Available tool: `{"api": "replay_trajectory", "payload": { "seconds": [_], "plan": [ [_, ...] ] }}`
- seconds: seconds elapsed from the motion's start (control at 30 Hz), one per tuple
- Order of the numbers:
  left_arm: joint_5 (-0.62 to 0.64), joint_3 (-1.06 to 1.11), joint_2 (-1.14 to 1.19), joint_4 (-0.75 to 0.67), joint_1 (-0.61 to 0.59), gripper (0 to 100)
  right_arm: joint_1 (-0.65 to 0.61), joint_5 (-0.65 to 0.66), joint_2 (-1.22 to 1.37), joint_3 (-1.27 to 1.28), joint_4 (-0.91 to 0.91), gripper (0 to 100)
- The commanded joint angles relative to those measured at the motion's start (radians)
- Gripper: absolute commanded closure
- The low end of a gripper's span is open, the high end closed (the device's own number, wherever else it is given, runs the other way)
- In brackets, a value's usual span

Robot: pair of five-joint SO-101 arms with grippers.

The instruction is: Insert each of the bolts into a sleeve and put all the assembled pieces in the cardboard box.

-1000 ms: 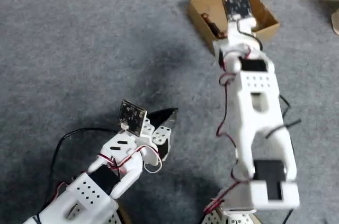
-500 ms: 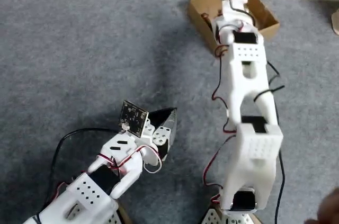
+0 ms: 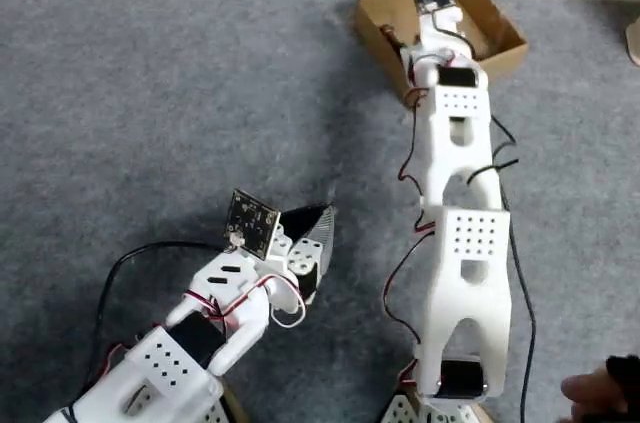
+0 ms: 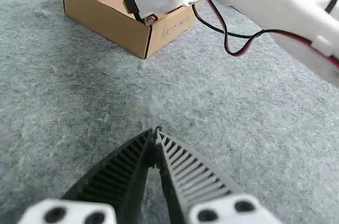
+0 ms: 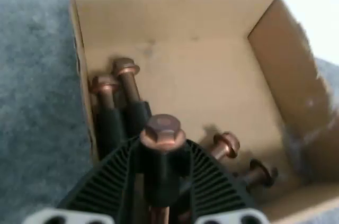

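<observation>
Right gripper (image 5: pixel 161 152) clamped on a bolt (image 5: pixel 162 130) above the cardboard box (image 5: pixel 180 75), other bolts (image 5: pixel 119 83) lying inside, left gripper (image 4: pixel 157 135) pinched closed and empty over grey carpet (image 4: pixel 69 91), print (image 4: pixel 175 29) on box side unreadable.

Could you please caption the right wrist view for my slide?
Right hand holds a sleeved bolt over the cardboard box.

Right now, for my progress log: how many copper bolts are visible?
5. Two sleeved bolts lie beside one cardboard box wall, two more on its floor, one bolt in the right gripper over the box. The gripper may hide others.
</observation>
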Motion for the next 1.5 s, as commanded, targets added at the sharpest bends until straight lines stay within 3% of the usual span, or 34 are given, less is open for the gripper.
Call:
{"api": "replay_trajectory", "payload": {
  "seconds": [0.0,0.1,0.2,0.37,0.63,0.77,0.93,1.07,1.23,1.47],
  "plan": [
    [-0.008,-0.005,-0.005,-0.005,-0.004,99,0.005,0.003,-0.035,-0.137,0.127,86.6],
    [-0.008,-0.005,-0.005,-0.005,-0.004,99,0.002,0.005,-0.039,-0.200,0.236,87.4],
    [-0.008,-0.005,-0.005,-0.005,-0.004,99,-0.007,0.006,-0.039,-0.277,0.367,99.1],
    [-0.008,-0.005,-0.013,-0.005,-0.004,99,-0.015,-0.012,-0.033,-0.423,0.598,99.5],
    [-0.008,-0.005,-0.013,-0.002,-0.002,99,-0.002,-0.204,-0.030,-0.604,0.964,99.5],
    [-0.008,-0.007,-0.013,-0.002,-0.010,99,0.008,-0.264,-0.028,-0.604,1.038,99.5],
    [-0.083,-0.019,-0.013,0.028,-0.012,99,0.039,-0.307,-0.039,-0.484,1.040,99.5],
    [-0.199,-0.104,-0.013,0.169,-0.042,99,0.033,-0.336,-0.042,-0.360,1.040,99.5],
    [-0.198,-0.243,-0.005,0.365,-0.157,99,0.033,-0.342,-0.116,-0.151,1.040,99.5],
    [-0.203,-0.266,-0.005,0.390,-0.188,99,0.042,-0.364,-0.358,0.252,1.030,99.3]
  ]
}}
